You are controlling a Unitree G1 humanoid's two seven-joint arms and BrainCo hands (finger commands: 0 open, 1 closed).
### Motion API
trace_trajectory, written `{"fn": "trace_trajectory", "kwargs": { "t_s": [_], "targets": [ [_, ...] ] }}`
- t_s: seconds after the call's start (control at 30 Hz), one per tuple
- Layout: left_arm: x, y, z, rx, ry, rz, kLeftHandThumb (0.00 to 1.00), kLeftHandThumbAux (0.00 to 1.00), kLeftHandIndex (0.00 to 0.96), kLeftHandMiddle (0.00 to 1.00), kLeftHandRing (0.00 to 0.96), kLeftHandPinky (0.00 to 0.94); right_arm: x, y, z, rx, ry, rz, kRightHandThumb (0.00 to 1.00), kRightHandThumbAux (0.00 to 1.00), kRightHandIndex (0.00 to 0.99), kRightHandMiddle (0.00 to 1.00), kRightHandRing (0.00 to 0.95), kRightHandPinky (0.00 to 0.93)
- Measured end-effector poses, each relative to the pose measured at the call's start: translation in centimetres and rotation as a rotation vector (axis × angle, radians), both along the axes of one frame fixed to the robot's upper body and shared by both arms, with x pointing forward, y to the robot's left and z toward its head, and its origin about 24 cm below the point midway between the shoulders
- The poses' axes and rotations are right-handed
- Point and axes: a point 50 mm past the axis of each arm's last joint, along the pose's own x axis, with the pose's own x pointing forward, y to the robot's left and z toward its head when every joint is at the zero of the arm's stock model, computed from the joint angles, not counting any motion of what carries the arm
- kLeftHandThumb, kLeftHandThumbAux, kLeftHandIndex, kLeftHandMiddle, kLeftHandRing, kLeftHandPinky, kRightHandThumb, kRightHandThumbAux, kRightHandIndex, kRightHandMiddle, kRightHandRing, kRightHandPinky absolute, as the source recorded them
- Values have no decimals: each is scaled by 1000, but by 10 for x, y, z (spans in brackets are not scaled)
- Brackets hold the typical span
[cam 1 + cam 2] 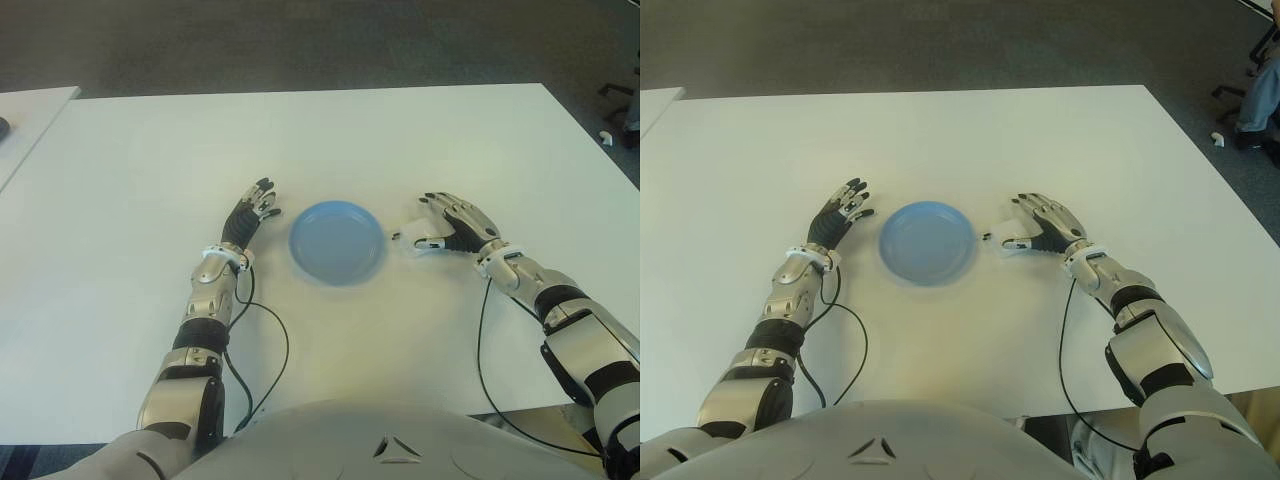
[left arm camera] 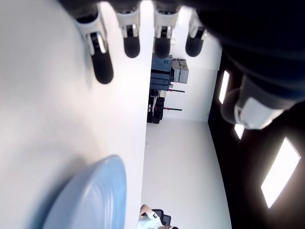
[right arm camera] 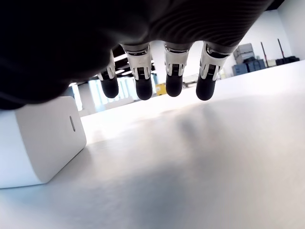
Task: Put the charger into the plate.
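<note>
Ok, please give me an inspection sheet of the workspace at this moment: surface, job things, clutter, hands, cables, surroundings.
Surface: white table, bare apart from the job's things.
Job's things: blue plate at centre, holding nothing; white charger on the table at its right, beside the thumb.
Clutter: nothing seen.
Hands: left hand open, left of the plate; right hand open, at the charger, not gripping it.
Cables: black cables run along both forearms.
Surroundings: dark floor; second table at left.
</note>
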Motion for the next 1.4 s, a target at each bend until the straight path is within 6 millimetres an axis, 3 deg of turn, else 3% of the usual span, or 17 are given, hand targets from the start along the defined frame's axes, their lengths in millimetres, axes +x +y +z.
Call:
{"fn": "trace_trajectory", "kwargs": {
  "t_s": [0.73, 1.13, 1.4],
  "targets": [
    [0, 3, 0, 8, 0, -1, 0, 523, 35, 53, 25, 0, -1, -15, 4, -41, -11, -46, 226, 313, 0, 0, 0, 0],
    [0, 5, 0, 13, -4, -8, 0, 525, 44, 61, 31, 0, 0, -21, 9, -31, -34, -74, 204, 252, 0, 0, 0, 0],
    [0, 6, -1, 13, 1, -13, 0, 524, 48, 63, 33, 0, 2, -19, 28, 70, -112, -15, 217, 210, 0, 0, 0, 0]
  ]
}}
